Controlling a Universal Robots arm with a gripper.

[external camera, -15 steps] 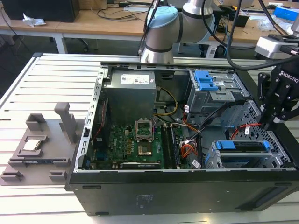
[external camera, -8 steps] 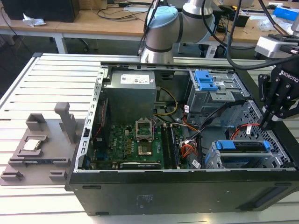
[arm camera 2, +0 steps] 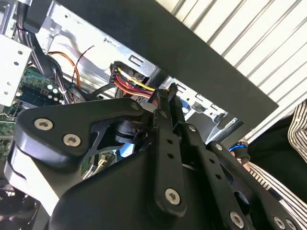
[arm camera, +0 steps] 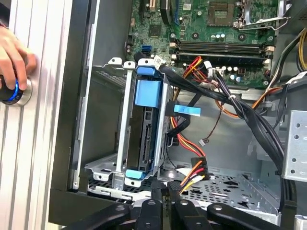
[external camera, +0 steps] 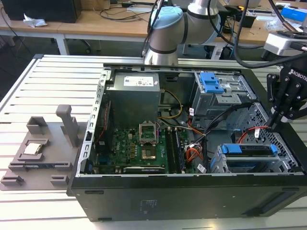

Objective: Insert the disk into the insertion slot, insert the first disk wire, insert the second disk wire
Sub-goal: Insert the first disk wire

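The disk (external camera: 249, 150), in its blue caddy, sits inside the insertion slot (external camera: 218, 163), a perforated silver cage at the case's corner on the exterior view's right. In the first wrist view the disk (arm camera: 144, 132) stands edge-on in the cage (arm camera: 123, 120). My gripper (external camera: 275, 125) hangs just beyond the cage's end. Its fingers (arm camera: 167, 194) are shut on the black plug of a red, yellow and black disk wire (arm camera: 192, 171), close to the disk's end. In the second wrist view that wire (arm camera 2: 132, 85) runs into the fingertips (arm camera 2: 165, 98). A second wire with a flat blue plug (arm camera: 187, 109) hangs loose beside the cage.
A grey bay with a blue latch (external camera: 211, 82) stands behind the cage. Black cable bundles (arm camera: 230, 103) cross toward the motherboard (external camera: 139, 146). A person's hand (arm camera: 12, 60) rests on a blue-ringed knob outside the case wall. A grey fixture tray (external camera: 38, 153) lies on the exterior view's left.
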